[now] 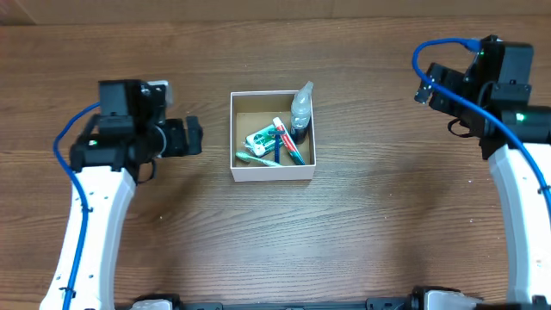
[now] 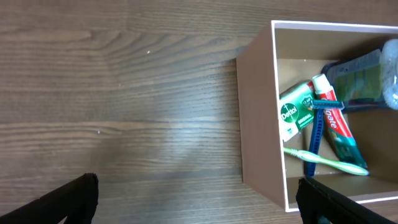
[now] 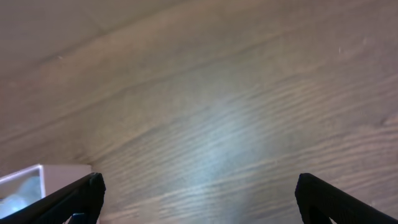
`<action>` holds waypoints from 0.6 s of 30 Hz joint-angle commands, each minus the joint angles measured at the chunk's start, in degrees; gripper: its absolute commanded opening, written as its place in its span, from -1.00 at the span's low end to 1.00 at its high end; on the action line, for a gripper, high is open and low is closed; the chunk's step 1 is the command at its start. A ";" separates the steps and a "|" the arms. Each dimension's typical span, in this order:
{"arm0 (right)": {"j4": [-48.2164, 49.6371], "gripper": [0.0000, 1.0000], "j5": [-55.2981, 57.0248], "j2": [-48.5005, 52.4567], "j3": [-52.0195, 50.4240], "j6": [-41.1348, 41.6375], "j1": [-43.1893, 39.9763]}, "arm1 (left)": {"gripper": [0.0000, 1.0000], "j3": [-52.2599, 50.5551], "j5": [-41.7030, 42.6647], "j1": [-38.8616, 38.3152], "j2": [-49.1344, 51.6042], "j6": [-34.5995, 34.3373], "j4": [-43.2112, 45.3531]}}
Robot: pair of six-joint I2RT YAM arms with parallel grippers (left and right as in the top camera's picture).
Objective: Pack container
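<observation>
Container (image 1: 273, 172), a square white cardboard box with a brown inside, sits mid-way across the wooden table (image 1: 362, 224), between the two arms. Against its near wall lies a green toothbrush (image 1: 258, 158). Just behind that is a green-and-white Dettol soap pack (image 1: 260, 138), with a red-and-green toothpaste tube (image 1: 291, 145) to its right and a blue-handled item (image 2: 314, 134) crossing it. A clear spray bottle (image 1: 301, 105) leans in the far right corner, its top over the rim. The left gripper (image 1: 194, 136) hangs near the box's left wall, apart from it, fingers spread and empty. Farther back and well apart on the right, the right gripper (image 3: 199, 183) is likewise spread over bare wood.
</observation>
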 commanded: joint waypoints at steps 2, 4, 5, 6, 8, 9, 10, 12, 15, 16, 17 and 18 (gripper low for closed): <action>-4.02 1.00 -1.84 2.25 0.28 0.22 -0.13 | 1.00 0.55 -2.51 -0.50 -1.03 0.55 -0.85; -5.64 1.00 -0.66 2.12 0.28 2.10 -0.11 | 1.00 1.33 -1.49 -0.52 -1.20 1.38 -2.91; -6.10 1.00 -0.39 1.66 0.28 2.34 -0.11 | 1.00 1.49 -1.11 -0.52 -1.73 1.40 -3.78; -6.51 1.00 -0.46 0.85 0.28 2.32 -0.11 | 1.00 1.49 -0.61 -0.59 -2.47 1.42 -4.26; -7.21 1.00 -0.44 -1.16 0.24 2.32 -0.11 | 1.00 1.49 -0.02 -0.57 -4.74 1.36 -5.38; -7.67 1.00 -0.44 -2.75 0.17 2.32 -0.11 | 1.00 1.46 -0.02 -0.57 -6.75 1.38 -6.19; -7.96 0.98 -0.46 -4.24 -0.02 2.32 -0.11 | 1.00 1.42 -0.02 -0.59 -8.70 1.40 -6.91; -7.89 0.97 -0.44 -7.82 -1.20 2.29 -0.04 | 1.00 0.92 -0.17 -0.59 -13.25 2.03 -8.63; -5.75 0.88 0.11 -15.30 -6.40 1.90 0.26 | 1.00 -3.52 -0.28 -0.59 -22.60 2.23 -8.66; -4.31 0.87 0.74 -18.38 -9.25 1.99 0.63 | 1.00 -5.75 -0.26 -0.57 -25.88 2.23 -8.11; -2.75 0.86 1.40 -21.46 -12.24 2.32 1.07 | 1.00 -8.09 -0.26 -0.57 -29.24 2.21 -7.61; -0.72 0.84 1.77 -25.88 -16.59 2.73 1.73 | 1.00 -10.60 -0.26 -0.57 -32.76 2.19 -7.06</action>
